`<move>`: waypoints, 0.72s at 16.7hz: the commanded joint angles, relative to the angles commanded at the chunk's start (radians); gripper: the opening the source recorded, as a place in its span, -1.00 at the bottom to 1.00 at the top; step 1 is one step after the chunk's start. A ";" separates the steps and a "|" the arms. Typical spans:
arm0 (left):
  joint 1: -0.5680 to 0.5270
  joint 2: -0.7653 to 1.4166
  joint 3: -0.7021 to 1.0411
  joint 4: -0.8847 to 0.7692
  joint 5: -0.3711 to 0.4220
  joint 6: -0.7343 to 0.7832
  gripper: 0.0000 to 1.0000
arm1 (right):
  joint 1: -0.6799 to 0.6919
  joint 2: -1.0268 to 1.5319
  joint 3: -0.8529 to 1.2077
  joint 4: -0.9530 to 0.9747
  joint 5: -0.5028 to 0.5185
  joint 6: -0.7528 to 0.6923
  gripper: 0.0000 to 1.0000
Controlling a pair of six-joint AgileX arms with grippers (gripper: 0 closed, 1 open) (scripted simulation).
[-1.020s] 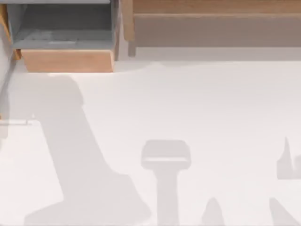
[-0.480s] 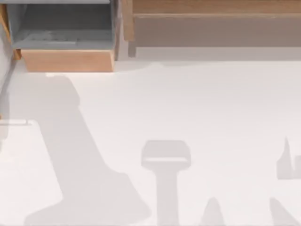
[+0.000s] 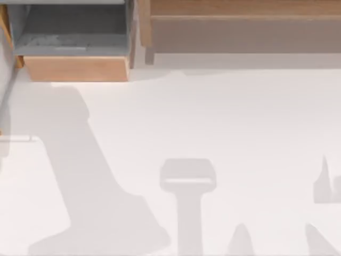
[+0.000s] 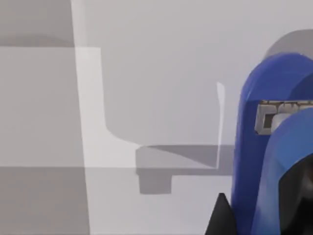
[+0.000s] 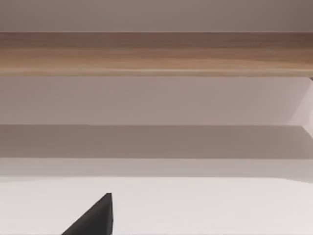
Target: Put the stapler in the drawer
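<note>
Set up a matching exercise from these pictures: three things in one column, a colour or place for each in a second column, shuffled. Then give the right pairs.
Things:
1. stapler
2. drawer front panel
3. drawer floor

Colour or place:
A. grey, behind the wood panel, at the top view's far left
B. blue, close in front of the left wrist camera
C. light wood, facing the white table

Pairs: 1-B, 2-C, 3-A
</note>
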 joint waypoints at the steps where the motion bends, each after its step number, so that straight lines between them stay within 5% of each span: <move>1: 0.000 0.000 0.000 0.000 0.000 0.000 -0.40 | 0.000 0.000 0.000 0.000 0.000 0.000 1.00; 10: 0.000 0.000 0.000 0.000 0.000 0.000 0.96 | 0.000 0.000 0.000 0.000 0.000 0.000 1.00; 12: 0.000 0.000 0.000 0.000 0.000 0.000 1.00 | 0.000 0.000 0.000 0.000 0.000 0.000 1.00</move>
